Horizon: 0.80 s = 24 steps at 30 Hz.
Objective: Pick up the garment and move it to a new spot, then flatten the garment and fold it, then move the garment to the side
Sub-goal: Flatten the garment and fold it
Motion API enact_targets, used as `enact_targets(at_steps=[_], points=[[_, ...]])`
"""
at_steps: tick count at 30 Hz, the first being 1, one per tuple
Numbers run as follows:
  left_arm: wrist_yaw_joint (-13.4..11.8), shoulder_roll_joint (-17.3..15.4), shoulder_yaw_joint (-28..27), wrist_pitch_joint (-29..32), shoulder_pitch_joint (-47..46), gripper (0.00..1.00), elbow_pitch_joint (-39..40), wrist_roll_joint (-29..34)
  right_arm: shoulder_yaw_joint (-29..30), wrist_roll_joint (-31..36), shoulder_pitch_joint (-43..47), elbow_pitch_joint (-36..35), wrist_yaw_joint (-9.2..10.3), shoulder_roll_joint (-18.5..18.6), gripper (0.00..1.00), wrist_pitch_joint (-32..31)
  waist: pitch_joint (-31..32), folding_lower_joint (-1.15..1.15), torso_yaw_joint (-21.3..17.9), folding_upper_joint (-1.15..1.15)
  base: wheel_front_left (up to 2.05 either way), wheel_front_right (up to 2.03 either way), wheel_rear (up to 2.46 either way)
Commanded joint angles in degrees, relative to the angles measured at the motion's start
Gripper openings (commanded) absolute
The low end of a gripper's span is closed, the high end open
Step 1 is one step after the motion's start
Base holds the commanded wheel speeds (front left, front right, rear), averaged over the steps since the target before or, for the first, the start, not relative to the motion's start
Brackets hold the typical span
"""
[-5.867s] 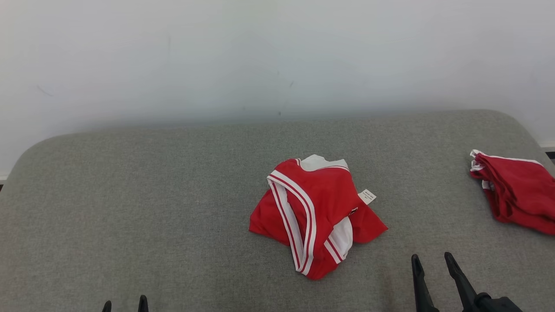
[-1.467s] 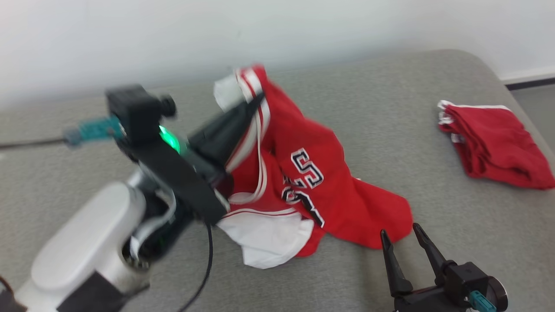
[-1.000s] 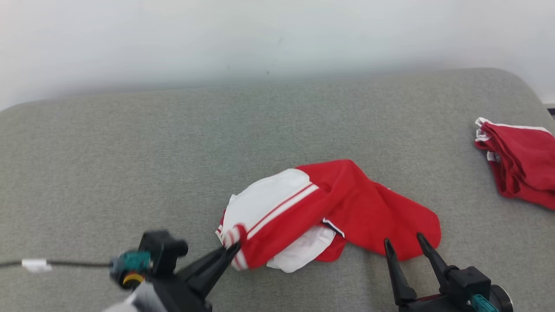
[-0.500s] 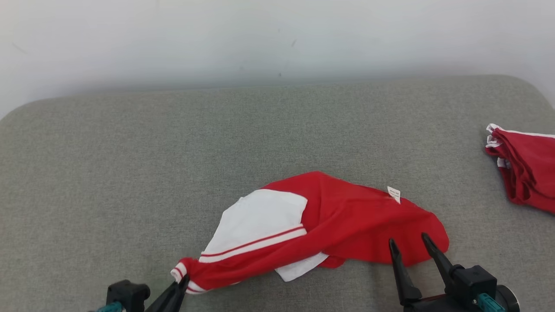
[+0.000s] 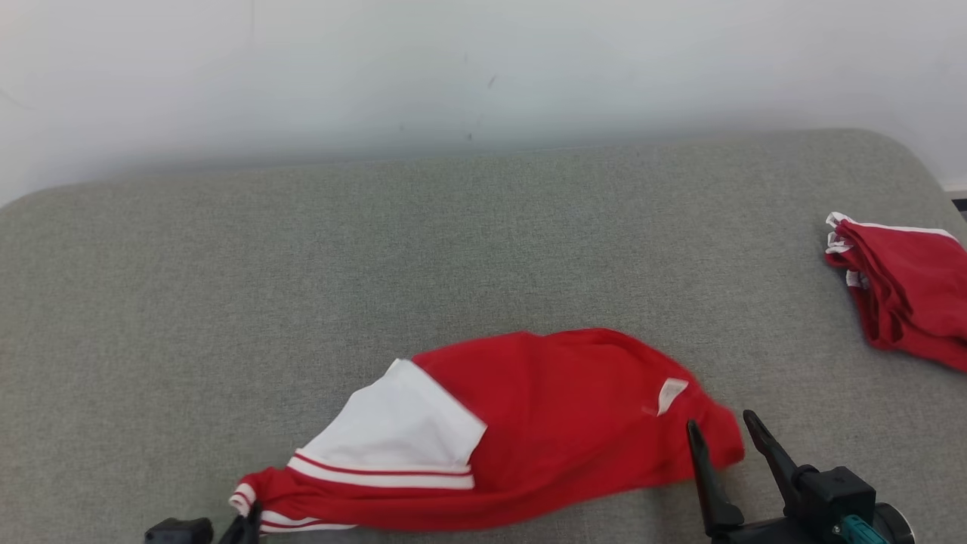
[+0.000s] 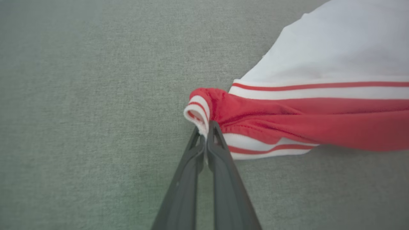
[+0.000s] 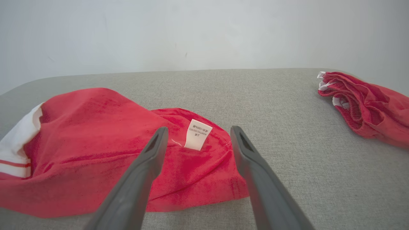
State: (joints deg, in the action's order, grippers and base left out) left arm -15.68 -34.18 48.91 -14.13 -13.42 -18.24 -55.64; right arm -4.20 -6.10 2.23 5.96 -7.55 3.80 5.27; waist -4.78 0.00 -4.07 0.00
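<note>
The garment (image 5: 544,423) is a red jersey with a white panel and striped trim, stretched along the near edge of the grey surface. My left gripper (image 6: 206,127) is shut on its striped corner (image 6: 198,110), at the bottom left of the head view (image 5: 245,521). My right gripper (image 5: 721,427) stands open just by the garment's right end, and in the right wrist view its fingers (image 7: 153,150) frame the white care label (image 7: 198,134) without touching the cloth. The garment (image 7: 111,143) lies bunched and wrinkled.
A second red garment (image 5: 906,295) lies crumpled at the far right edge of the grey padded surface (image 5: 302,264), also in the right wrist view (image 7: 361,102). A white wall (image 5: 453,68) runs behind the surface.
My left gripper has pulled the striped corner further toward the near left edge, dragging the garment closer and stretching it out. The right gripper has stayed open at about the same place.
</note>
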Motion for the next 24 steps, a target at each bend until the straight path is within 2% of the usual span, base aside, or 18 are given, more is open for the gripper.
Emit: enact_targets(at_steps=[1,7,12,20,21,22,23,24], points=[[-1.51,0.52,-1.67,-0.66,1.53,0.0,-0.72,-0.11,0.27,-0.32,0.29,-0.15,0.15,-0.03,1.0,0.02,0.1,0.0,-0.03,0.0,0.0,0.0,0.0],[-3.93,2.55,-6.24,-1.13,4.33,0.0,-1.41,1.02,0.79,-0.3,0.68,-0.36,0.15,-0.19,1.0,-0.03,0.22,0.0,0.56,0.0,0.0,0.0,0.0],[-7.17,5.13,-12.59,-1.06,6.8,0.0,-1.04,4.15,0.76,-0.15,0.81,-0.55,0.15,-0.31,1.0,-0.25,0.29,0.0,1.17,0.0,0.0,0.0,0.0],[-8.46,8.71,-18.33,-1.07,9.79,0.0,-1.48,7.51,0.67,-0.33,1.05,-0.47,0.15,-0.36,1.0,-0.58,0.65,0.0,1.57,0.0,0.0,0.0,0.0],[-8.51,9.33,-19.29,-1.08,10.26,0.08,-1.46,7.9,0.66,-0.38,1.07,-0.45,0.15,-0.36,1.0,-0.62,0.71,0.0,1.6,0.0,0.0,0.0,0.0],[-8.42,9.89,-20.26,-1.08,10.62,0.31,-1.45,8.17,0.58,-0.4,1.05,-0.45,0.15,-0.35,1.0,-0.64,0.77,0.0,1.62,0.0,0.0,0.0,0.0],[-8.27,10.32,-20.91,-1.08,11.05,0.49,-1.81,8.21,0.55,-0.42,1.01,-0.46,0.15,-0.36,1.0,-0.69,0.83,0.0,1.59,0.0,0.0,0.0,0.0],[-8.13,10.69,-21.29,-1.08,11.39,0.78,-2.3,8.33,0.42,-0.43,1.0,-0.47,0.15,-0.36,1.0,-0.76,0.88,0.0,1.54,0.0,0.0,0.0,0.0]])
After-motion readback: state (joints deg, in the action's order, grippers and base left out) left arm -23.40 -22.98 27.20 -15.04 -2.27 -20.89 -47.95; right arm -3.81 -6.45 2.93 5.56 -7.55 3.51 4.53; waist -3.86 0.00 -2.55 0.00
